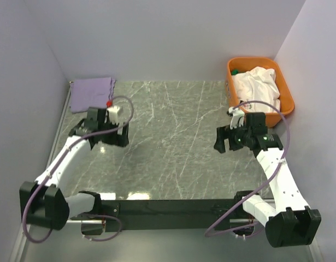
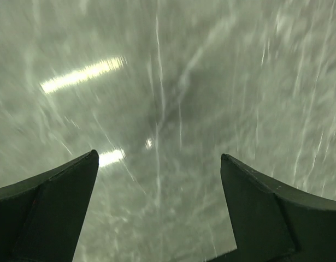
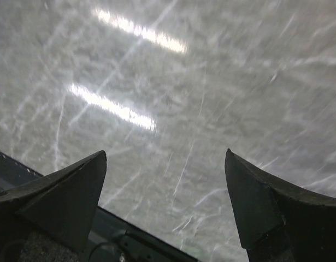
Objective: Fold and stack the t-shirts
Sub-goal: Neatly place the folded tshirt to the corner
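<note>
Two robot arms hover over a marble tabletop; the left gripper and the right gripper both stand wide apart, holding nothing. A lavender t-shirt lies folded just beyond the left gripper; a white t-shirt sits crumpled in an orange tub just beyond the right gripper. One shirt appears done; the white one looks unfolded and unstacked.
</note>
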